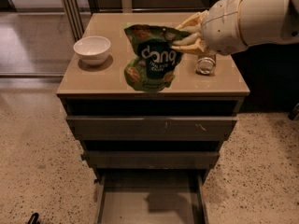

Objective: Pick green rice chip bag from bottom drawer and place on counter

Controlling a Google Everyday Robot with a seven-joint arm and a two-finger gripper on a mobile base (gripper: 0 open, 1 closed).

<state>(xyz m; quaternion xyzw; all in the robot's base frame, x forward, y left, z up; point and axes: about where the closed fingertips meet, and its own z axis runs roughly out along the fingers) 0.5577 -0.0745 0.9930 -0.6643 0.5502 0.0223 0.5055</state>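
Observation:
The green rice chip bag (153, 59) hangs upright above the front half of the counter (100, 78), its white lettering on a dark green patch facing me. My gripper (183, 36) reaches in from the upper right and is shut on the bag's upper right edge. The bottom drawer (150, 204) is pulled open below, its flat grey floor showing only the bag's shadow. The bag hides the middle of the counter behind it.
A white bowl (92, 49) stands on the counter's left side. A small metal can lies on the right, under my wrist. The two wider drawers (152, 127) above the open one are slightly ajar. Speckled floor surrounds the cabinet.

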